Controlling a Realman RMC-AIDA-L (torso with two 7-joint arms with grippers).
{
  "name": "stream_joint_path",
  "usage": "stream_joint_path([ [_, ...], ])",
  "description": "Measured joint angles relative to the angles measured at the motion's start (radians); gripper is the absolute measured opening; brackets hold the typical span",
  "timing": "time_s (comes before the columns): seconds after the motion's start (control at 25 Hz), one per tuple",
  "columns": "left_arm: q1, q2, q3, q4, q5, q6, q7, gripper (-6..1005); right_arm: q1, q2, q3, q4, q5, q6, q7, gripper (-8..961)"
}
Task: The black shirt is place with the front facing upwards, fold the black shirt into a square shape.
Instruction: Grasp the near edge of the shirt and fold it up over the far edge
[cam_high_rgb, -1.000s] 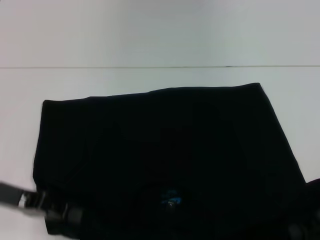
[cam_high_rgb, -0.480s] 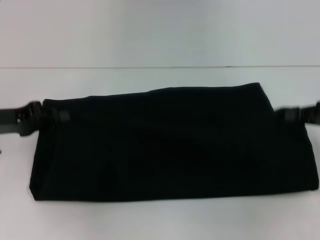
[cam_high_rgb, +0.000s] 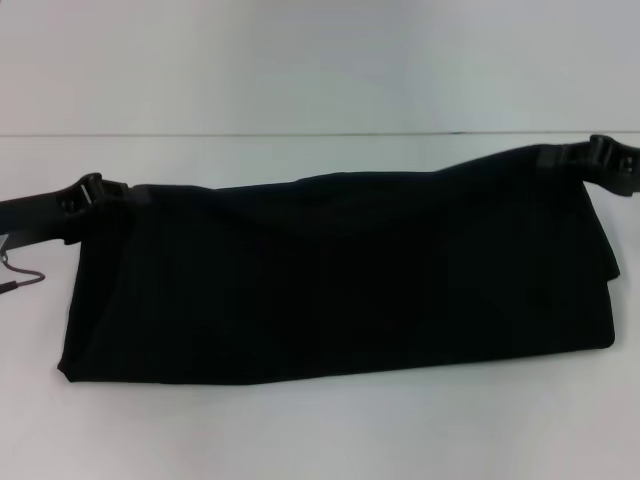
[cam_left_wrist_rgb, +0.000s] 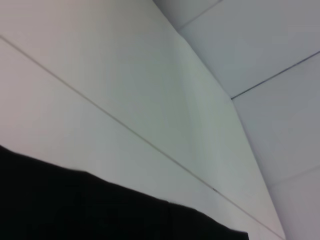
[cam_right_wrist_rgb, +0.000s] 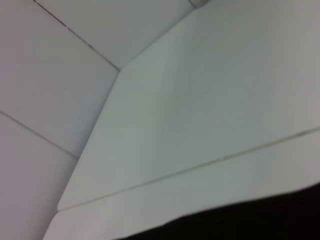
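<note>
Shirt: the plain black cloth shirt is laid folded as a wide band across the white bench.
Left end effector: clenched on the shirt's far left corner.
Right end effector: clenched on the far right corner, held slightly raised.

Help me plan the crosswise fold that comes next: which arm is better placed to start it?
Neither clearly: the left gripper sits at the black shirt's far left corner, the right gripper at its far right corner, mirrored. Either could probably start.
</note>
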Motion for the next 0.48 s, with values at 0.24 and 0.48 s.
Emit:
stream_joint_path([
  [0.24,-0.001,-0.007,-0.001,0.004,-0.083,-0.07,0.017,10,0.03,0.01,0.002,0.0,0.017,0.057,-0.011,58],
  [0.48,-0.027,-0.014,0.002,-0.002,-0.111,-0.142,0.034,9,0.058,0.042,-0.006,0.007,0.033,0.159,-0.046,63],
])
